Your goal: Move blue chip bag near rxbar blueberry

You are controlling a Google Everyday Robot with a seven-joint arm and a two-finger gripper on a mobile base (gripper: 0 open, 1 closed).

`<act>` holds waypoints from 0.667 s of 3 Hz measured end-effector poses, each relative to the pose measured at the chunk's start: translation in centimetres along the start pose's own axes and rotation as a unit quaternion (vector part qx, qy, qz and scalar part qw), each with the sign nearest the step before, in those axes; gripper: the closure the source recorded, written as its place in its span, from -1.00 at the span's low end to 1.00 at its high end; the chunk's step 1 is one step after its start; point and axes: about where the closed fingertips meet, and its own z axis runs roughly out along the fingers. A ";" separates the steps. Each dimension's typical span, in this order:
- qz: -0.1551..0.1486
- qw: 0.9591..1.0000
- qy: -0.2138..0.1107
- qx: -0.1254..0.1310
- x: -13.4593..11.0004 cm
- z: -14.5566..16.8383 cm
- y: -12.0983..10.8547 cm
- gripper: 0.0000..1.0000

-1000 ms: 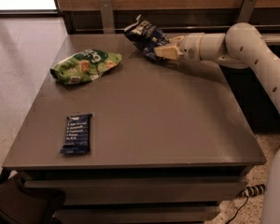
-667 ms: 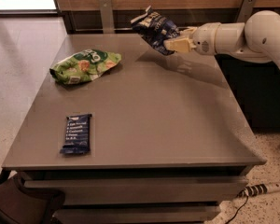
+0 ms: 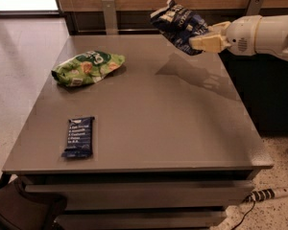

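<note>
The blue chip bag (image 3: pixel 176 23), dark navy with white lettering and wrinkled foil, hangs in the air above the table's far right part. My gripper (image 3: pixel 205 40) is shut on its right lower edge and comes in from the right on a white arm. The rxbar blueberry (image 3: pixel 79 136), a small flat dark blue wrapper with white text, lies near the table's front left edge, far from the bag.
A bright green snack bag (image 3: pixel 87 67) lies at the table's left middle. The grey table (image 3: pixel 158 128) has drawers below its front edge. A wooden wall with metal brackets (image 3: pixel 109 13) stands behind. A power strip (image 3: pixel 264 194) lies on the floor at right.
My gripper has lifted the blue chip bag off the table's far edge and raised it higher. The green bag and the bar have not moved.
</note>
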 end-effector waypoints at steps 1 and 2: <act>-0.023 0.999 0.034 -0.029 -1.3 -4.5 5.0 1.00; -0.033 0.996 0.057 -0.063 -1.3 -5.8 9.2 1.00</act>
